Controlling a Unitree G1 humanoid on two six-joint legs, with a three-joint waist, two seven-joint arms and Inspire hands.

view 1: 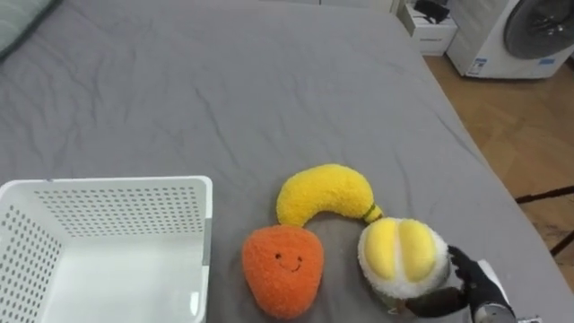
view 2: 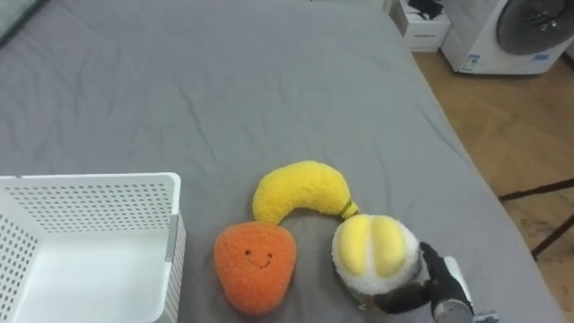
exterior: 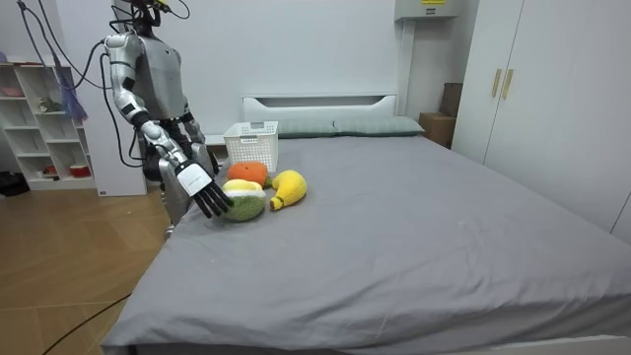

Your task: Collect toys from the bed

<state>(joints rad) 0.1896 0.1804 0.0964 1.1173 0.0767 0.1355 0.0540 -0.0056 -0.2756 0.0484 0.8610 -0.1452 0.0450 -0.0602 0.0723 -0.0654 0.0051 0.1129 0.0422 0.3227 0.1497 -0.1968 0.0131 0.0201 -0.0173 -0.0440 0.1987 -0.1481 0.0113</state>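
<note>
Your right hand [view 1: 473, 283] has its fingers spread, touching the round yellow-white plush toy [view 1: 401, 256] left of them; close fully w/ thumb underneath before you lift.

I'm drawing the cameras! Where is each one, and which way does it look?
Left eye view: on the robot's head, looking down at the bed, white basket and three plush toys; its right hand shows lower right.
Right eye view: beside it, same downward look, same hand.
Room view: across the room, facing the bed and the whole standing robot.
All share the plush toys and white basket.
</note>
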